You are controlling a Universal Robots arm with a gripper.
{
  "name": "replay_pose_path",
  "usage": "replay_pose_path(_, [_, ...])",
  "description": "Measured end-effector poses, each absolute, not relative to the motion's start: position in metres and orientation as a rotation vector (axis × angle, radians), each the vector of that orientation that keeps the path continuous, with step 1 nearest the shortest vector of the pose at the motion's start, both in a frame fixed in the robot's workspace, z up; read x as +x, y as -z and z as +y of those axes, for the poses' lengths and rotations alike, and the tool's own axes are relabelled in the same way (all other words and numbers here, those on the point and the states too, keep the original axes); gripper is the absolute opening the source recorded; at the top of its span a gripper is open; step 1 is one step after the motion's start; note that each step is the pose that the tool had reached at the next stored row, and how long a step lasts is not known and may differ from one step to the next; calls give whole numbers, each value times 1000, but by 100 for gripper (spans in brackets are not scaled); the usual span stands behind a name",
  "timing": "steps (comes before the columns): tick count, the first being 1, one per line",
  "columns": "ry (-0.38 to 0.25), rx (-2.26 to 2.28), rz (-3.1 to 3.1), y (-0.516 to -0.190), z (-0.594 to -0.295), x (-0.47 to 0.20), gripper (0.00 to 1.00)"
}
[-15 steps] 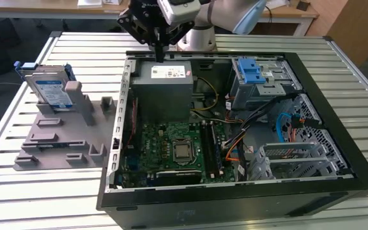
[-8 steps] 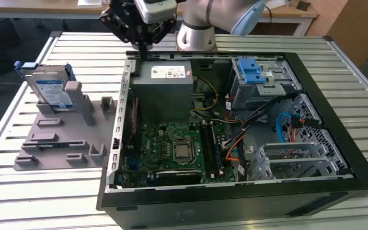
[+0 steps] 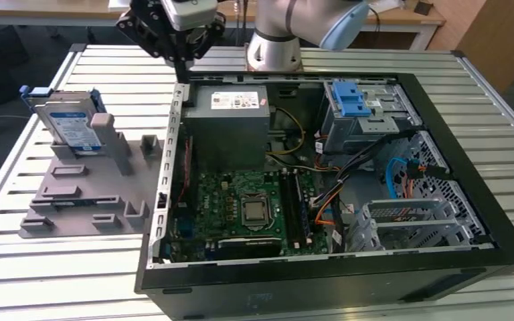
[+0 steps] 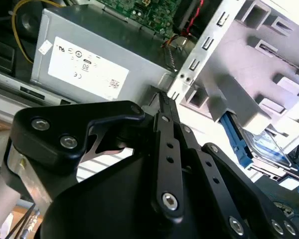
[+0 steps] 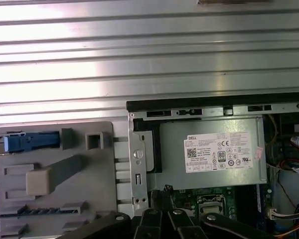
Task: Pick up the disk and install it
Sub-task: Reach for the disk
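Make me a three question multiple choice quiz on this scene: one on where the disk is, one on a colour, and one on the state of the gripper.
1. Where is the disk relative to the computer case?
A. Inside it
B. In the grey holder, to the exterior view's left of it
C. Lying on top of it

2. What colour is the frame around the disk?
A. Red
B. Blue
C. Yellow

3. What state is the gripper in?
A. Shut, holding nothing
B. Shut on the disk
C. Wide open

Answers:
1 B: the disk stands propped in the holder, outside the case.
2 B: blue plastic edges the silver disk.
3 A: in the second wrist view the fingers meet with nothing between them.
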State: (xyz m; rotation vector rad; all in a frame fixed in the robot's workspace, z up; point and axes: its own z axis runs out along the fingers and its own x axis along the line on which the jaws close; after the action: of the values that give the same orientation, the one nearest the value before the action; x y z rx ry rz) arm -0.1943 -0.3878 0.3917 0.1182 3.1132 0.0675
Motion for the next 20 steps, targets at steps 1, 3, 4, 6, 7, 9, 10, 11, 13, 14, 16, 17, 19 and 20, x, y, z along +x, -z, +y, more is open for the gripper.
replay_pose_path(1, [-68,118,3113,-392,-387,-197,11])
replay_pose_path(3, [-68,118,3113,-391,-386,-203,11])
replay_pose_path(4, [-67,118,3114,-391,-386,-206,11])
replay_pose_path(6, [-68,118,3114,-391,-385,-214,11])
replay_pose_path(7, [-67,118,3114,-391,-385,-218,11])
replay_pose_path(9, [-68,118,3114,-390,-384,-226,11])
replay_pose_path(10, [-68,118,3114,-390,-383,-230,11])
replay_pose_path(11, [-67,118,3114,-390,-383,-234,11])
replay_pose_path(13, [-68,118,3114,-389,-381,-241,11])
replay_pose_path(14, [-68,118,3115,-389,-381,-245,11])
replay_pose_path(16, [-68,118,3115,-388,-379,-252,11])
replay_pose_path(17, [-67,118,3115,-388,-379,-256,11])
replay_pose_path(19, [-68,118,3116,-387,-376,-262,11])
replay_pose_path(20, [-67,118,3117,-387,-375,-265,11])
